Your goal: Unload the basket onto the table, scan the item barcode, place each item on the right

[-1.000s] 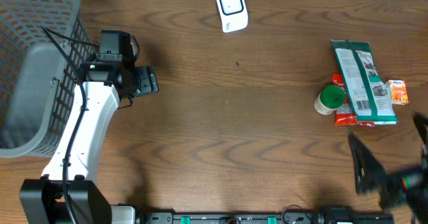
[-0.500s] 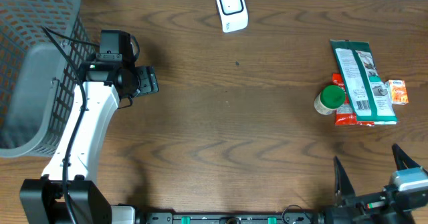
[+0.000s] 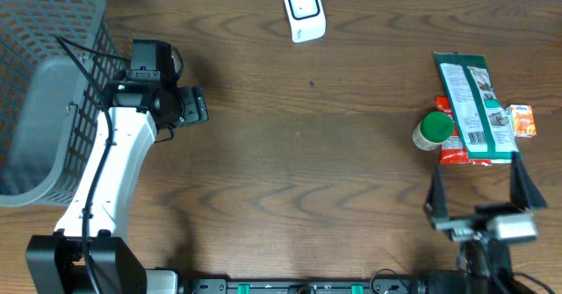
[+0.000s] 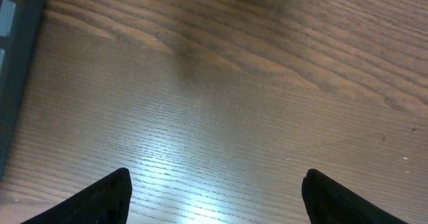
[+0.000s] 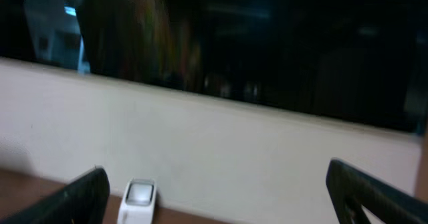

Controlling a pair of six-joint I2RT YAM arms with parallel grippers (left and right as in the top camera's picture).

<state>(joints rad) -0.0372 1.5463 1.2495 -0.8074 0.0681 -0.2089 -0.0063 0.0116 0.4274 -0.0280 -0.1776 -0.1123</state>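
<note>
The green packet (image 3: 474, 101) lies just beyond the right gripper (image 3: 479, 191), its jaws spread wide and empty. The left gripper (image 4: 215, 187), likewise spread, sits well apart.

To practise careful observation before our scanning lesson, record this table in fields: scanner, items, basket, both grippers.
scanner: white barcode scanner, far edge, middle
items: green pouch overlapping red packet; green-lidded tub and small orange box beside it
basket: grey mesh basket, left side
left gripper: open, empty
right gripper: open, empty, near the items
</note>
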